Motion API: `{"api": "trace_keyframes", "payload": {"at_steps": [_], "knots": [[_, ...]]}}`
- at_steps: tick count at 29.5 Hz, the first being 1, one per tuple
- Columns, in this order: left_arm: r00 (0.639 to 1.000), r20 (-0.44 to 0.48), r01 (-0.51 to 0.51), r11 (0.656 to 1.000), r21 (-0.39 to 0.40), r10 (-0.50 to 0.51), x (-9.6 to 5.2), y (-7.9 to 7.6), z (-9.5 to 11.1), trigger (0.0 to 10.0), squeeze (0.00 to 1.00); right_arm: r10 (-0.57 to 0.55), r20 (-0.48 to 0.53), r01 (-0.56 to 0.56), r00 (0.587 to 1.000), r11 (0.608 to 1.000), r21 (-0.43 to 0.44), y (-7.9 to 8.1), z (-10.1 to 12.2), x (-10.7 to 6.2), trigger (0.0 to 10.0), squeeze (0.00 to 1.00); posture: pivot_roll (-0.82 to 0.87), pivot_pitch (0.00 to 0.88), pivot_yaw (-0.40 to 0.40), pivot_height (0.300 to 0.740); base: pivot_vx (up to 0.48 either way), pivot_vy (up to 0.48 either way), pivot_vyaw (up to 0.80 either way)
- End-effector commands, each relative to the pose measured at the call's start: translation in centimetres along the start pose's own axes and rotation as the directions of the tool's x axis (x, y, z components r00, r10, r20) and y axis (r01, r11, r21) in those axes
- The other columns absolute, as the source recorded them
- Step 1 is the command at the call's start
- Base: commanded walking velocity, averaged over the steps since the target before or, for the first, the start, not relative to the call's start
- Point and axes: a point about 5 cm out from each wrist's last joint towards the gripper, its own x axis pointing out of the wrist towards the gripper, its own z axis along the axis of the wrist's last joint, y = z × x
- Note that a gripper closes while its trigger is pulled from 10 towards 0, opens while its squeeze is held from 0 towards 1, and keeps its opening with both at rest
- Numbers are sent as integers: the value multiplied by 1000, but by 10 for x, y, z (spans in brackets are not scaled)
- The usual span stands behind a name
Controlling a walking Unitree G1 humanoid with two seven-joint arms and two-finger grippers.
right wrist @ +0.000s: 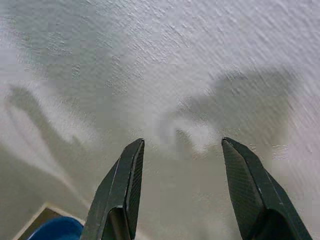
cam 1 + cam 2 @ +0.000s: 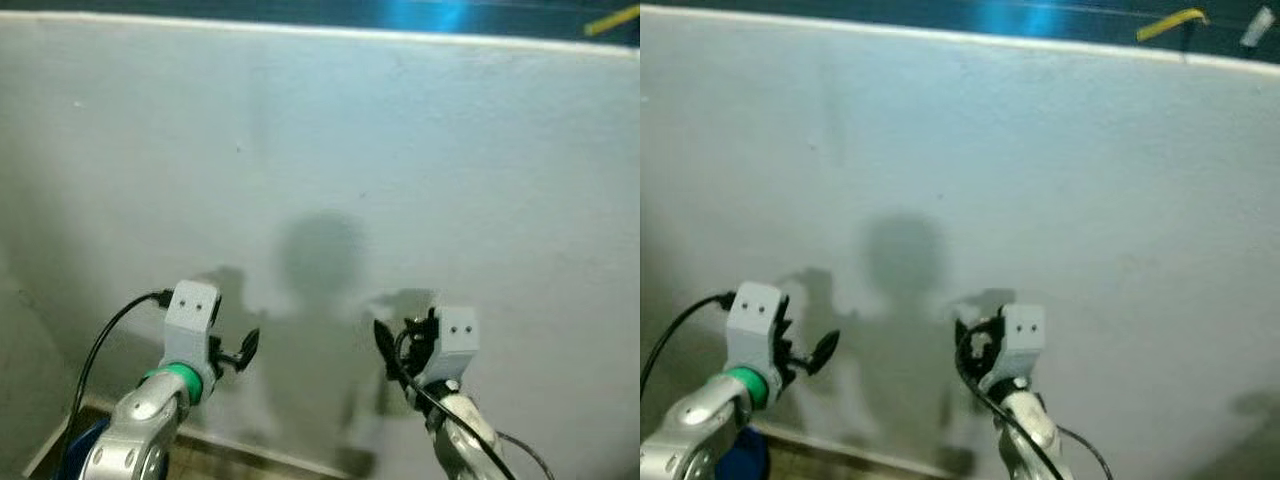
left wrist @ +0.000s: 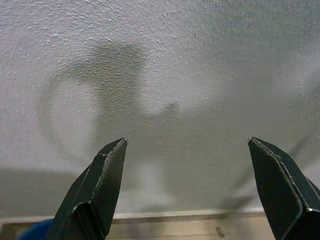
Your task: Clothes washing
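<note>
A plain white textured wall (image 2: 330, 150) stands right in front of me. My left gripper (image 2: 243, 350) is raised at the lower left, open, with nothing between its fingers (image 3: 102, 187). At the lower middle my right gripper (image 2: 385, 345) is also raised and open, its fingers (image 1: 122, 192) empty and pointing at the wall. Both arms cast shadows on the wall, with my head's shadow between them. No clothes or washing machine are visible.
A pale skirting strip (image 3: 165, 216) runs along the foot of the wall above a brownish floor (image 2: 215, 462). A blue object (image 1: 52, 230) sits low by my left side (image 2: 745, 455). Above the wall's top edge lies a dark area with a yellow item (image 2: 1170, 22).
</note>
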Motion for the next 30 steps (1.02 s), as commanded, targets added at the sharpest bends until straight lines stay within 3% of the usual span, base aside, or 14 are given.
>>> {"api": "trace_keyframes", "payload": {"at_steps": [1, 5, 11, 14, 15, 23, 30], "knots": [[999, -21, 39, 999, -6, -39, 0, -8, -7, 10000, 0, -2, -35, 2, 999, 1000, -7, 1, -9, -2, 10000, 0, 13, 0, 58, 740, 0, 0, -800], [999, -19, 33, 999, -37, -34, 0, -9, -7, 10000, 0, 0, -33, 0, 999, 1000, -10, 1, -10, -1, 10000, 0, 14, 0, 60, 740, 0, 0, -800], [999, -43, -29, 997, -65, 26, 6, -5, -26, 10000, 0, -14, -66, 11, 998, 999, -50, -3, -18, 3, 10000, 0, 0, 8, 46, 740, 0, 0, -800], [997, -65, -57, 996, -70, 52, 3, 0, -33, 10000, 0, -45, -87, 39, 995, 997, -67, -7, -21, 3, 10000, 0, 0, 9, 46, 740, 0, 0, -800], [994, -71, -83, 994, -77, 78, -1, 9, -37, 10000, 0, -72, -102, 64, 992, 995, -80, -11, -23, 0, 10000, 0, -3, 16, 34, 740, 0, 0, -800], [991, -91, -99, 995, -8, 98, -11, 18, -47, 10000, 0, -61, -109, 47, 992, 991, -124, -11, -26, -5, 10000, 0, -12, 17, 18, 740, 0, 0, -800], [992, -90, -86, 996, 18, 87, -10, 6, -54, 10000, 0, -39, -122, 23, 992, 991, -130, -10, -27, -2, 10000, 0, -20, 17, -8, 740, 0, 0, -800]]}}
